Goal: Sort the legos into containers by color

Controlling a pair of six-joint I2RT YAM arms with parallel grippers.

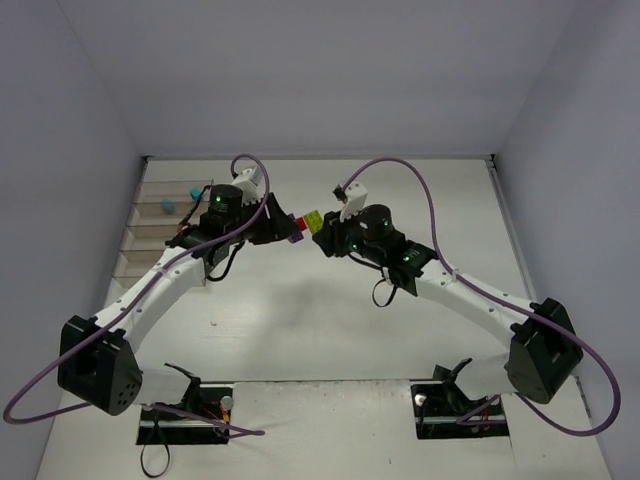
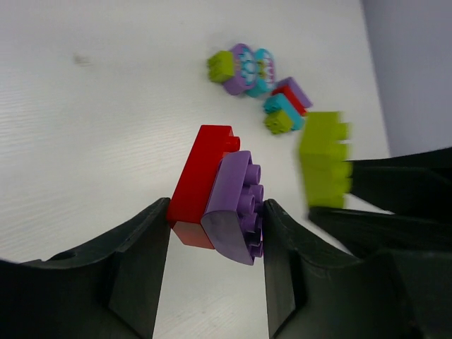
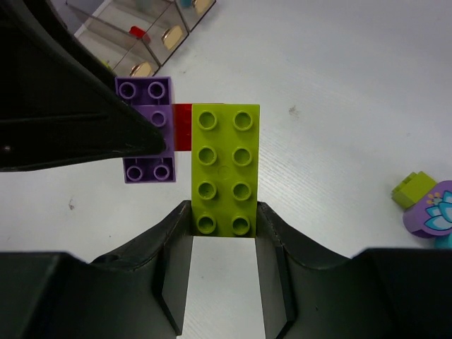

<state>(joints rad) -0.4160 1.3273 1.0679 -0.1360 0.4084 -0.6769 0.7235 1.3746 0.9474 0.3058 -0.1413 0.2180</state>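
The left gripper (image 2: pixel 215 220) is pinching a red brick (image 2: pixel 201 166) and purple brick (image 2: pixel 236 201) together; the right gripper (image 3: pixel 224 217) is clamping the lime brick (image 3: pixel 224 159) endwise (long axis pointing away), near the red one. The bins (image 1: pixel 150 232) are lying nearer the left arm (image 1: pixel 160 288).

Your R gripper (image 3: pixel 224 220) pinches the near end of a lime 2x4 brick (image 3: pixel 226 159), studs up. A red brick (image 3: pixel 183 127) shows betw. it & a purple brick (image 3: pixel 147 95). L gripper (image 3: pixel 138 134) overlaps the purple one. Clear containers (image 3: pixel 106 32) lie beyond, one w/ a red piece (image 3: pixel 139 32). A small lime brick (image 3: pixel 413 189) & a purple flower piece (image 3: pixel 432 212) lie together on the desk, well apart.
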